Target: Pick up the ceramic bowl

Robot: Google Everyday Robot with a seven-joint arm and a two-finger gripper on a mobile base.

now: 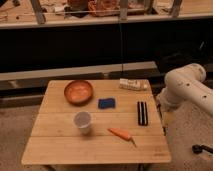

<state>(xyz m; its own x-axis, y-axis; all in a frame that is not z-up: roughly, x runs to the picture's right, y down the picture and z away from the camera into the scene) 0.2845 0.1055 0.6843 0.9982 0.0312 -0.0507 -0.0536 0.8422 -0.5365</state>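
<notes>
Just off the table (60, 142): claw (202, 148) wide, empty.

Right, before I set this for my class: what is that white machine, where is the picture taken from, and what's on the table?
The white shape on the right is a robot arm. The one camera looks down on the wooden table from its front side; where it is mounted isn't known. On the table are an orange-brown ceramic bowl, a blue sponge, a white cup, a carrot, a white tube and two black bars. The end effector, the arm's grasping part, is out of sight near the table's right edge. Nothing is held.
</notes>
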